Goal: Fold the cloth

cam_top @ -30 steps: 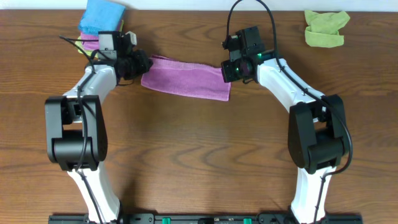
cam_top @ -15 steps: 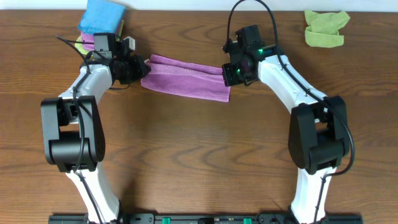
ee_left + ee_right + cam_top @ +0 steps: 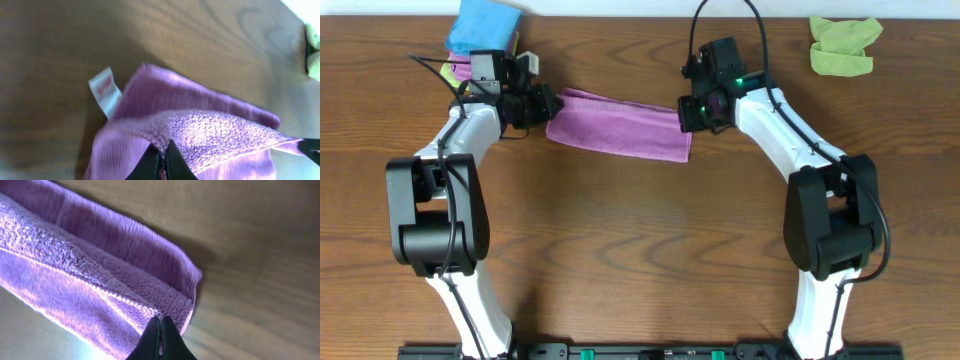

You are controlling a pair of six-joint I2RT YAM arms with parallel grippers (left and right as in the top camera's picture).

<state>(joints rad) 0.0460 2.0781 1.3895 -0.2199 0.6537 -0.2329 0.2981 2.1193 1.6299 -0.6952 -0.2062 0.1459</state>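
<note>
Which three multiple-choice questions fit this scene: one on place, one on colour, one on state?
1. Where is the green cloth? A) between the arms B) under the left arm C) far edge, robot's right
2. What colour is the held cloth? A) purple B) blue C) yellow
3. How are the left tool and the right tool? A) both open B) both shut on the held cloth C) one shut
Answers: 1 C, upper right in the overhead view; 2 A, purple in every view; 3 B, both wrist views show fabric pinched.

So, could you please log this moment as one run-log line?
left gripper: shut on purple cloth, left end | right gripper: shut on purple cloth, right end | purple cloth: stretched between them
</note>
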